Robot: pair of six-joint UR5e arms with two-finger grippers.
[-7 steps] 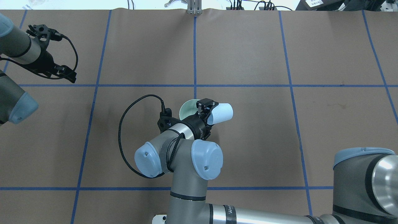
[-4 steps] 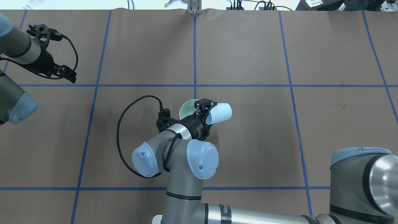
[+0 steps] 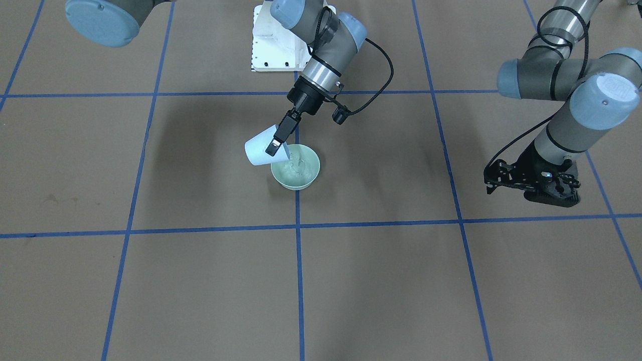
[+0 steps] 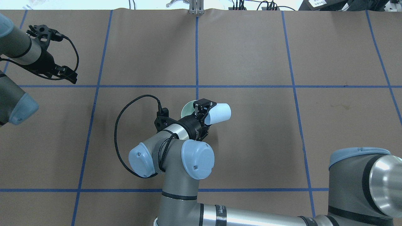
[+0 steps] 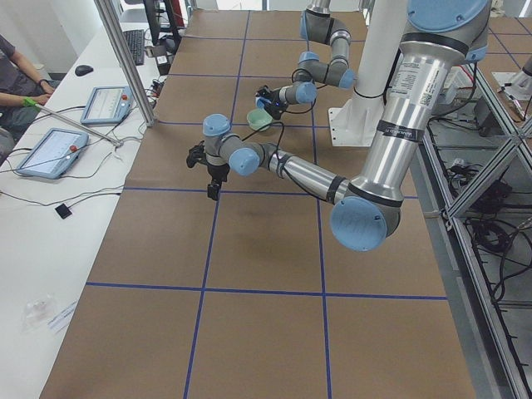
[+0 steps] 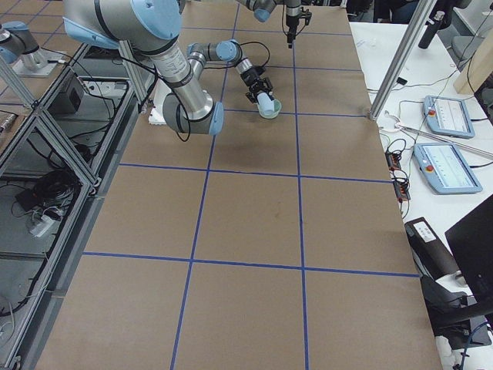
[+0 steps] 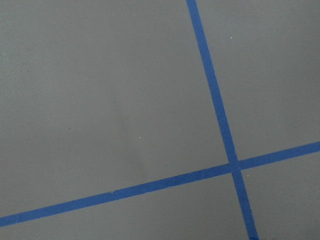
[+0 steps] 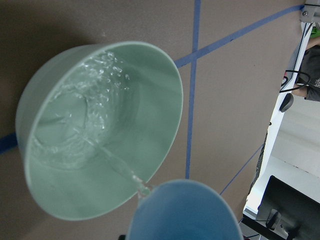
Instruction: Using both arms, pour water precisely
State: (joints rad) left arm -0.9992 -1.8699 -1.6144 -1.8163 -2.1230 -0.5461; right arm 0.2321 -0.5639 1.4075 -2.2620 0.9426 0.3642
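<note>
The jaws of the right arm [image 4: 180,201] are pinched on a pale blue cup [image 4: 220,113], one black finger on each side of the whole cup, from outside. The cup is tipped well over, its mouth hanging just above the near edge of a pale green bowl [image 3: 296,168] that sits on the bench [image 4: 251,56], close to a crossing of blue tape lines [image 4: 197,56].

The right wrist camera shows a thin stream of water [image 8: 115,162] running from the cup's lip into the bowl. Water already covers the bottom of the bowl, bubbling where the stream lands. No spill shows on the bench around the bowl.

By the look of it the pour is well under way but not finished. How much water is left in the cup cannot be seen. Left to do, most likely: finish the pour, bring the cup upright and set it down.

The left arm [image 4: 19,51] hangs well apart, far out to its own side, pointing down at bare bench. Its jaws hold nothing; whether they are spread or pressed together I cannot tell.
</note>
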